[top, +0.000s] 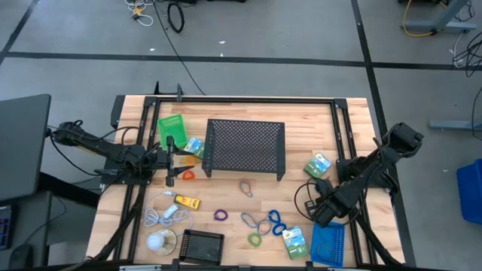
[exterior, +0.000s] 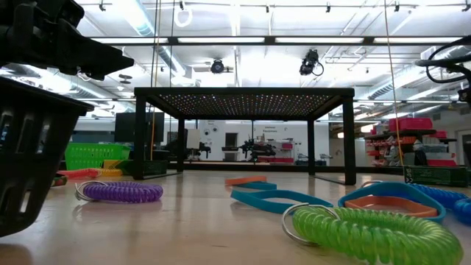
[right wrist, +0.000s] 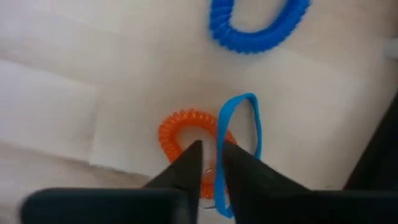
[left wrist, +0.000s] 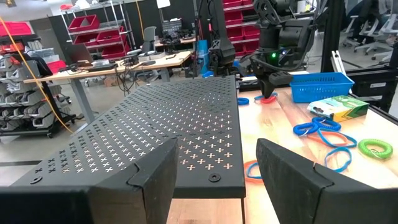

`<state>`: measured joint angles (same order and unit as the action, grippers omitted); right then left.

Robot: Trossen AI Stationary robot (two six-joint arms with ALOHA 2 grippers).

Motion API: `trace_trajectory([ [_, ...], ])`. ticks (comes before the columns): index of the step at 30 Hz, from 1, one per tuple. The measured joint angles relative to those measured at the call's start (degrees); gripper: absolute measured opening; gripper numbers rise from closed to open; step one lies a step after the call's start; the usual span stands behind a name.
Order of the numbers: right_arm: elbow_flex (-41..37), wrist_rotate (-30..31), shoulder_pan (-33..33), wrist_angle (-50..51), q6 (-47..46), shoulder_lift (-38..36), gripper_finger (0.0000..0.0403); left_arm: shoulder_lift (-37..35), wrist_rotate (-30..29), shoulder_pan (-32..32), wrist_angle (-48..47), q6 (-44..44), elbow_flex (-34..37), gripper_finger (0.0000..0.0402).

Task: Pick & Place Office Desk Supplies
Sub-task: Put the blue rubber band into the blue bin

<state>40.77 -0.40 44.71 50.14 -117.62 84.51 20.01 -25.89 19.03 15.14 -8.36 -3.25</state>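
My right gripper [right wrist: 211, 158] points down at the table's right side [top: 319, 205], closing on a thin blue band loop [right wrist: 241, 124]. That loop lies flat beside an orange coil loop [right wrist: 184, 132]. A blue coil loop [right wrist: 258, 28] lies a little farther off. My left gripper [left wrist: 217, 186] stands open and level at the left [top: 172, 162], facing the black mesh shelf [left wrist: 186, 124] with nothing between its fingers. Other loops lie on the wood: purple [exterior: 121, 191], green [exterior: 375, 232] and blue [top: 273, 222]. My right gripper has one side of the blue band loop [right wrist: 219, 163] between its two fingers, which come from above and point down. The band lies on the table. One fingertip [right wrist: 193, 158] stands over the orange coil; whether it touches the coil I cannot tell.
The black mesh shelf [top: 245, 147] stands mid-table. A blue tray [top: 329, 243] sits just near of my right gripper, a black tray [top: 203, 245] at the near edge and a green tray [top: 172, 128] at the far left. Green-blue packets [top: 318, 164], [top: 295, 241], a yellow block [top: 187, 201] and a white cable [top: 167, 214] also lie about.
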Motion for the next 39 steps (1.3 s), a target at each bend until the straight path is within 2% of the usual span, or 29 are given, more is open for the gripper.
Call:
trace_trajectory([
  [2,0.0,0.0,0.0,-0.5,0.3,0.0,0.002,0.0,0.0,0.0,0.0,0.0,0.0,0.0224],
  [4,0.0,0.0,0.0,-1.0,0.8,0.0,0.0008,0.0,0.0,0.0,0.0,0.0,0.0,0.0224],
  [7,0.0,0.1,0.0,-1.1,0.9,0.0,0.0016,0.0,0.0,0.0,0.0,0.0,0.0,0.0224],
  [20,3.8,2.0,0.0,2.2,3.3,0.0,0.0002,0.0,0.0,0.0,0.0,0.0,0.0,0.0224],
  [32,18.3,7.7,0.0,21.3,6.3,0.0,0.0001,0.0,0.0,0.0,0.0,0.1,0.0,0.0224],
  [35,21.9,9.4,0.0,24.0,7.2,0.0,0.0001,0.0,0.0,0.0,0.0,0.2,0.0,0.0224],
  [39,25.0,8.5,0.0,24.4,10.3,0.0,0.0,0.0,0.0,0.0,-0.4,0.3,0.0,0.0224],
])
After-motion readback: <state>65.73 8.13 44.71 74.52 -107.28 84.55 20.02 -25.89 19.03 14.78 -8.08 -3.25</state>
